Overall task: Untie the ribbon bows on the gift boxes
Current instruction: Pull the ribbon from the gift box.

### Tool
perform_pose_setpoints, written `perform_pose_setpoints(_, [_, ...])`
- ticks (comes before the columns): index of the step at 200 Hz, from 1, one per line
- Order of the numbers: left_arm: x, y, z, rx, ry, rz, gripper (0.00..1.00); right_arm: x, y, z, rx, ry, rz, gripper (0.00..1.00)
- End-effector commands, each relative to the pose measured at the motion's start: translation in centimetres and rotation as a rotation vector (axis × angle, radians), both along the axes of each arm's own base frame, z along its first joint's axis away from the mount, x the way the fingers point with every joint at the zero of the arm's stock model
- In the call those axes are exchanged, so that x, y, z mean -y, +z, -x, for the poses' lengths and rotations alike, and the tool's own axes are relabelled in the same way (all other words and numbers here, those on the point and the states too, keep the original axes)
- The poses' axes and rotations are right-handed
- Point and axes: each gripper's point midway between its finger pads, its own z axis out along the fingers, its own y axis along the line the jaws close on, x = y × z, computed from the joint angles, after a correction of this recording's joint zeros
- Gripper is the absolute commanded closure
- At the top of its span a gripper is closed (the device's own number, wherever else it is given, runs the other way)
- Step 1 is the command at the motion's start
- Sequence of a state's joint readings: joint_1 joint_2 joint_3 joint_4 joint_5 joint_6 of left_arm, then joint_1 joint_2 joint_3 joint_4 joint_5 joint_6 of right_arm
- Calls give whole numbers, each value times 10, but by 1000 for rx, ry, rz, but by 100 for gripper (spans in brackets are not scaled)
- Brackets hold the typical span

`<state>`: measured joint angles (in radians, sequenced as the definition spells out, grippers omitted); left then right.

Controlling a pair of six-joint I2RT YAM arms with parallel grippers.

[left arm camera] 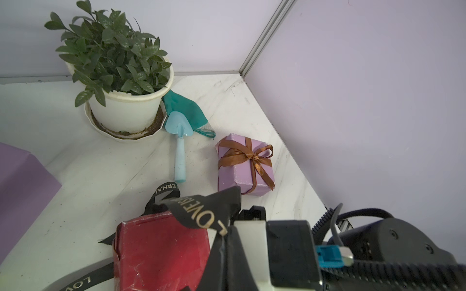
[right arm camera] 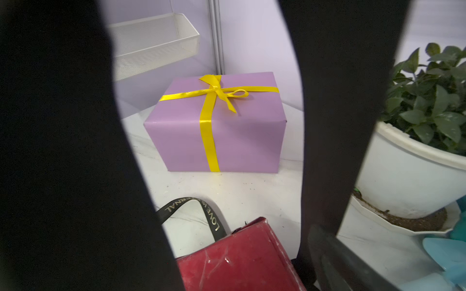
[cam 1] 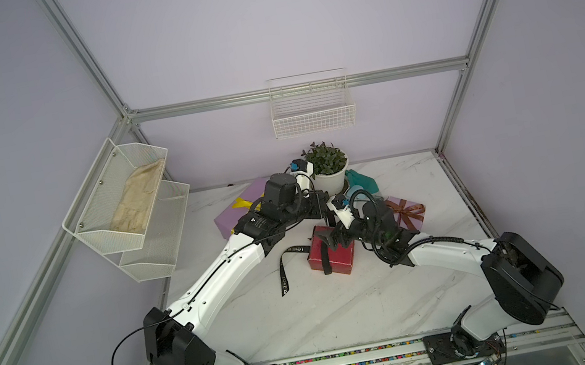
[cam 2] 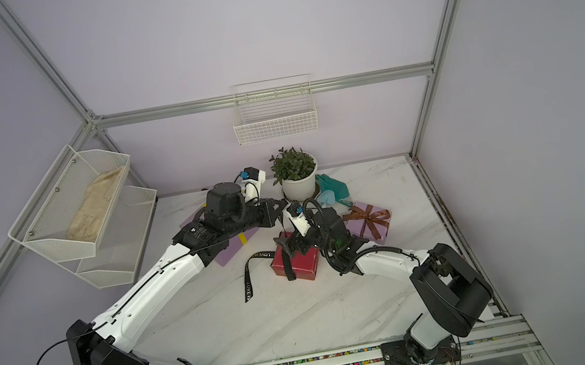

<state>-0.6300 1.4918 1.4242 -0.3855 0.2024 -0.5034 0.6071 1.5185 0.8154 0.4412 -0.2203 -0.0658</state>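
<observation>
At mid-table, your left gripper sat pinched on the black ribbon above the red box, while your right gripper was spread wide over its lid. Pull hard and the box could lift or skid. The large lilac box, flowerpot, small lilac box and trowel crowded behind, their bows tied.

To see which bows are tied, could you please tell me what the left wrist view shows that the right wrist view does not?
Only the left wrist view shows the small lilac box with its tied brown ribbon bow. Only the right wrist view shows the tied yellow ribbon bow on top of the large lilac box, and the white mesh shelf. Both show the red box, the black lettered ribbon, the potted plant and some of the large lilac box.
</observation>
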Motion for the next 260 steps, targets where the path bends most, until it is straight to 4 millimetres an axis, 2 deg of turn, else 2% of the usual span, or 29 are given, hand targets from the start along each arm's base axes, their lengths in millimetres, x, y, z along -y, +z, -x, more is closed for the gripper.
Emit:
perform_pose_setpoints(1, [-4,9,10,7,-10,40,100,9,41,-13,147,-83,-35,3])
perform_pose_setpoints(51, [-8,11,11,15,2,39,100,24,27,4,102,-91,16,3])
perform_pose_setpoints(64, [-6,13,13,14,-11,48,100,28,27,-2,131,-127,20,3])
perform_pose_setpoints(93, [-4,9,19,-12,-34,58,100,16,15,-13,123,-105,32,3])
perform_pose_setpoints(110, [-3,5,22,-31,-50,58,100,18,10,-23,162,-135,66,3])
perform_pose_setpoints(120, [-2,2,23,-42,-54,56,100,21,10,-28,191,-153,92,3])
perform_pose_setpoints(122, [-5,11,28,-25,-55,69,100,21,11,-28,196,-154,97,3])
perform_pose_setpoints(125, [-7,14,29,-19,-53,74,100,22,12,-29,203,-154,101,3])
perform_pose_setpoints(157, [-8,10,32,-34,-55,75,100,25,20,-35,243,-131,109,3])
perform_pose_setpoints(189, [-7,14,37,-37,-70,93,100,18,19,-36,300,-79,117,3])
perform_pose_setpoints(214, [-6,14,38,-45,-73,97,100,-1,10,-33,285,27,90,4])
perform_pose_setpoints(222, [-6,13,37,-46,-73,95,100,-6,8,-32,278,50,81,8])
perform_pose_setpoints(234, [-6,9,35,-49,-65,87,100,-9,0,-32,258,70,90,29])
perform_pose_setpoints(242, [-7,8,34,-49,-59,83,100,-10,-4,-33,247,74,95,47])
perform_pose_setpoints(252, [-8,7,31,-44,-49,77,100,-11,-8,-32,227,88,103,76])
perform_pose_setpoints(260, [-8,6,29,-41,-41,69,100,-12,-12,-31,206,101,126,94])
